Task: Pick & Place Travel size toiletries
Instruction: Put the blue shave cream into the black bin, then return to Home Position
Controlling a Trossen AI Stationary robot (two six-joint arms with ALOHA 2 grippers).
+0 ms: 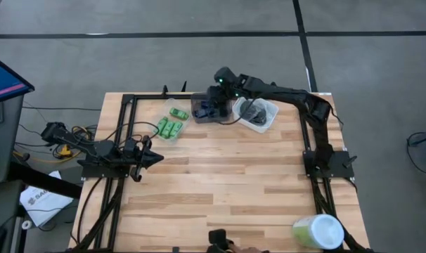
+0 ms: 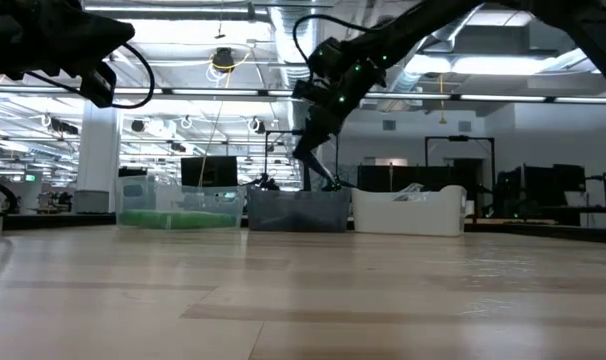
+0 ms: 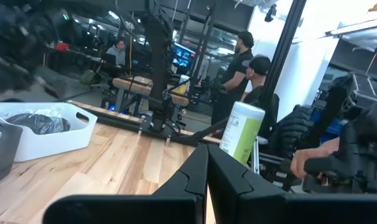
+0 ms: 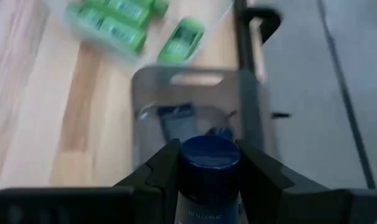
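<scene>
The right gripper (image 4: 208, 171) pinches a dark blue round-capped toiletry bottle (image 4: 209, 163) above the grey translucent tub (image 1: 207, 111), at twelve o'clock on the table; its label is unreadable. The left gripper (image 3: 207, 177) rests pressed together at nine o'clock.

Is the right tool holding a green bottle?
No, the right tool is shut on a dark blue item above the grey tub, while the green bottles lie beyond it.
</scene>
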